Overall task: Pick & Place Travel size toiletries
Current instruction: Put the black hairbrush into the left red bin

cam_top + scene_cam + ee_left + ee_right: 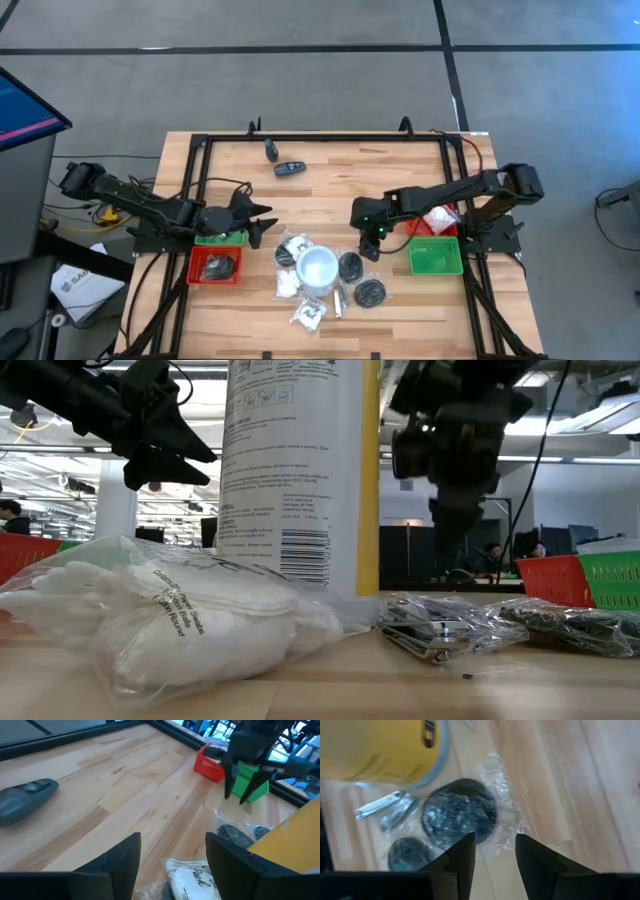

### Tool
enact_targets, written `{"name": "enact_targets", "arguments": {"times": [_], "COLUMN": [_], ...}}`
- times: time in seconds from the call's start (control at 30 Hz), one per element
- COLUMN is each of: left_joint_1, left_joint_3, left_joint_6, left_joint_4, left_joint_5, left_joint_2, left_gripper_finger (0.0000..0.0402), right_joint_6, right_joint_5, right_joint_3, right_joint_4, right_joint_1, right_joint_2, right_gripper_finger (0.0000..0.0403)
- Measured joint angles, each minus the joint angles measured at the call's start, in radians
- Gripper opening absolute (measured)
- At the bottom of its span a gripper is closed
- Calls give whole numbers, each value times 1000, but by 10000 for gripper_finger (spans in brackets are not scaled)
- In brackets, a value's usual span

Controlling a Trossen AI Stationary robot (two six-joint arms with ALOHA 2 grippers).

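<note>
Hovering over the tabletop (400, 170), the right tool (372, 244) hangs just above a wrapped black disc (460, 815), its fingers parted and empty. That disc lies flat in crinkled clear film; a round thing, it has no long axis. Beside it lie a second disc (406, 854) and silvery clippers (380, 806) in their own wrap, long axis slanting toward the can (318, 268). A white pack (180, 625) with printed text lies on its side near the table's front edge, long axis across the low view.

Toiletries cluster around the can at the middle front, between a red tray (215, 266) on the left and a green tray (436, 257) on the right. The left tool (262, 215) waits beside that cluster, fingers apart and holding nothing.

Pale wooden planks make up the tabletop, framed by black rails, with grey floor beyond. Behind it, an open workshop shows, with a few people far off.
</note>
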Motion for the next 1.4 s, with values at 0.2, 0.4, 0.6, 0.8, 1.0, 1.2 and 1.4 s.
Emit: {"name": "enact_targets", "arguments": {"times": [0.2, 0.4, 0.6, 0.8, 1.0, 1.2, 1.4], "left_joint_1": [0, 0, 0, 0, 0, 0, -1], "left_joint_3": [0, 0, 0, 0, 0, 0, 0], "left_joint_6": [4, 26, 34, 34, 34, 34, 34], "left_joint_4": [1, 2, 3, 3, 4, 3, 3], "left_joint_5": [0, 0, 0, 0, 0, 0, 0], "left_joint_2": [0, 0, 0, 0, 0, 0, 0], "left_gripper_finger": [214, 214, 214, 214, 214, 214, 214], "right_joint_6": [68, 124, 200, 240, 258, 274, 312], "right_joint_5": [0, 39, 57, 52, 40, 41, 39], "right_joint_3": [0, 0, -30, -88, -111, -125, -181], "right_joint_4": [1, -14, -22, 77, 135, 148, 270], "right_joint_1": [-1, -1, 2, 6, 6, 6, 6], "right_joint_2": [71, 81, 80, 80, 80, 80, 77], "right_gripper_finger": [121, 122, 121, 122, 121, 122, 118]}}
